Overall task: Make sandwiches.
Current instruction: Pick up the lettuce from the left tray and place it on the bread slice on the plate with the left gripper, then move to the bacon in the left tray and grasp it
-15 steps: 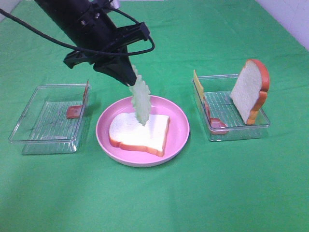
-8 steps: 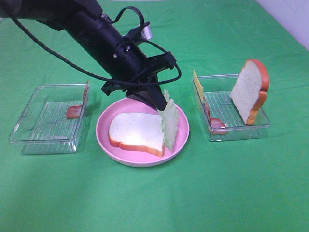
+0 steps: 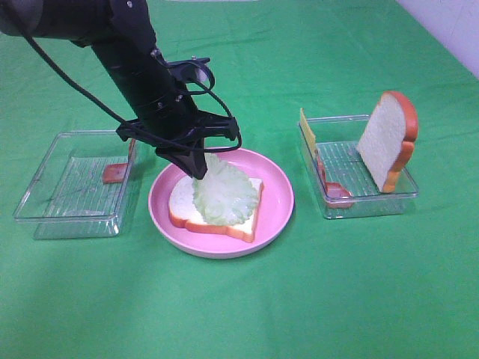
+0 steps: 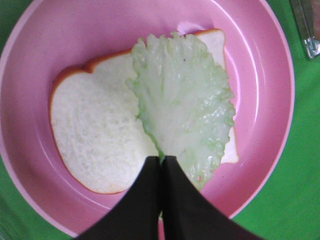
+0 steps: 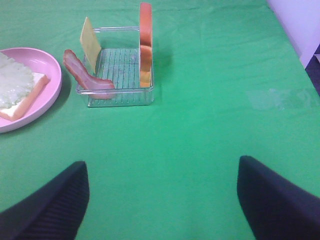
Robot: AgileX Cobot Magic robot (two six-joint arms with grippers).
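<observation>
A white bread slice with an orange-brown crust lies flat on the round pink plate. A pale green lettuce leaf is spread over the slice's right half. My left gripper is shut on the leaf's stem end, just above the far side of the bread. The left wrist view shows the same grip: gripper, lettuce, bread. My right gripper stands open and empty over bare green cloth, well to the right of the right tray. It does not show in the exterior high view.
The clear right tray holds an upright bread slice, a yellow cheese square and a bacon strip. The clear left tray holds a small bacon piece. Green cloth covers the table.
The left arm carried the hanging lettuce over the plate, swung back leftward and laid the leaf flat on the bread. The leaf stays pinched. The right side is unchanged.
</observation>
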